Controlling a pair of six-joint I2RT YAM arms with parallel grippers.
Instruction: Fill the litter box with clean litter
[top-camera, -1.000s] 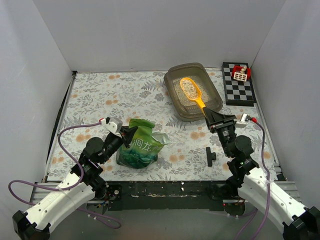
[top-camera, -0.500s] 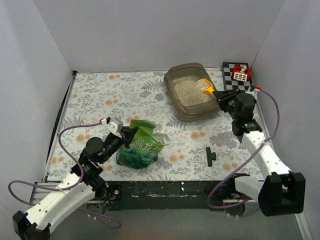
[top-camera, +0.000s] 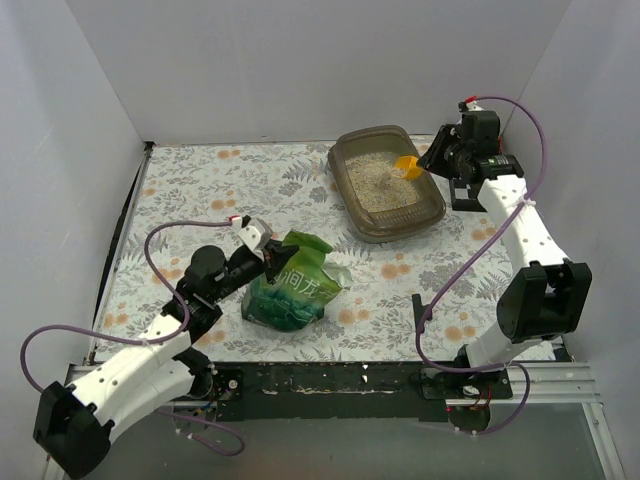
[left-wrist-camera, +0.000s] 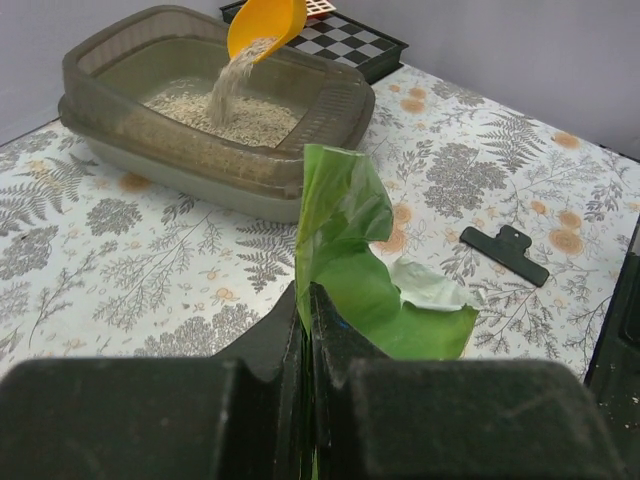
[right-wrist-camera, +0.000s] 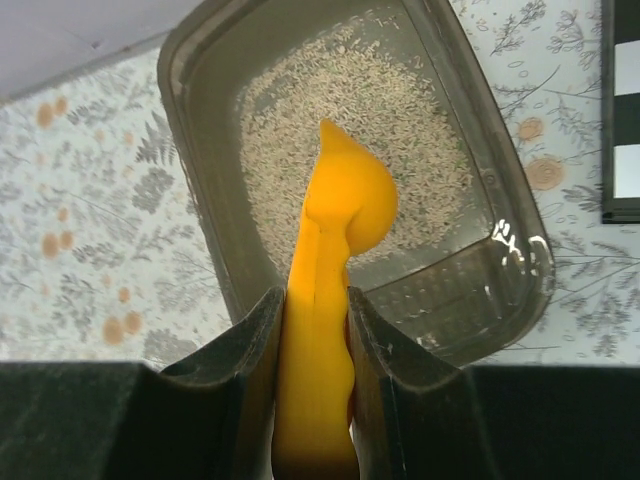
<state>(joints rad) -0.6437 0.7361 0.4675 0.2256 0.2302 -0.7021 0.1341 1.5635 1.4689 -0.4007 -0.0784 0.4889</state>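
Observation:
The grey-brown litter box (top-camera: 432, 208) stands at the back right, with pale beige clean litter (top-camera: 382, 183) spread on its floor. My right gripper (top-camera: 436, 160) is shut on the handle of a yellow-orange scoop (top-camera: 408, 167) tipped over the box. In the left wrist view litter (left-wrist-camera: 228, 82) streams from the scoop (left-wrist-camera: 265, 22) into the box (left-wrist-camera: 110, 140). The right wrist view shows the scoop (right-wrist-camera: 330, 260) above the litter (right-wrist-camera: 400, 150) in the box (right-wrist-camera: 205, 200). My left gripper (top-camera: 272, 257) is shut on the top edge of the green bag (top-camera: 295, 292), holding it upright; the bag (left-wrist-camera: 345, 240) is pinched between the jaws.
A black-and-white checkered board (top-camera: 468, 190) lies at the back right corner behind my right arm. A black clip (top-camera: 420, 312) lies on the floral mat near the front right and shows in the left wrist view (left-wrist-camera: 505, 252). White walls enclose the table.
My right arm swung from the front right up to the box's far right side and tipped the scoop, pouring litter. My left gripper shifted right with the bag, tilting its top further to the right.

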